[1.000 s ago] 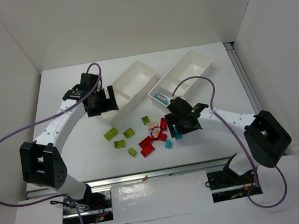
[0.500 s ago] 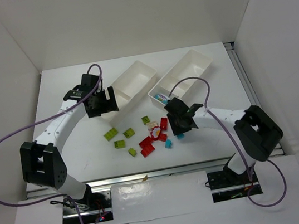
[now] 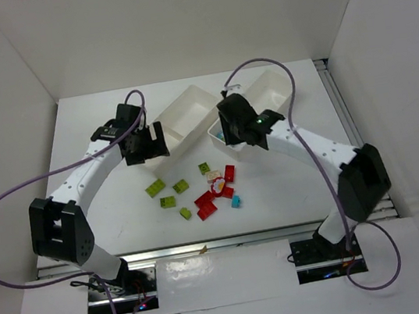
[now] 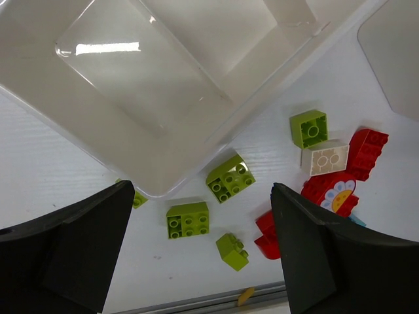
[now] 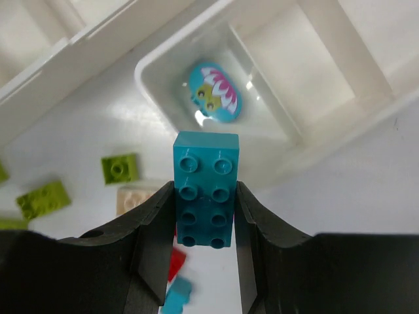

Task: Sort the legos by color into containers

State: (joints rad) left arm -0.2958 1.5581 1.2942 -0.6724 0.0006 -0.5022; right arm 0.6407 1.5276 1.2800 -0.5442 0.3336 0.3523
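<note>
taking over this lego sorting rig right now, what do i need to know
Left claw: open and empty, above the near end of the left white plastic tray, which shows nothing in it.
Right claw: shut on a cyan studded plastic brick, at the near end of the right white plastic tray.
Done: one cyan oval flower-print piece lies in that tray's near compartment.
Left: drop the held brick there, then sort the loose pile on the white table: lime green bricks, red bricks, a beige brick, a small cyan piece.
</note>
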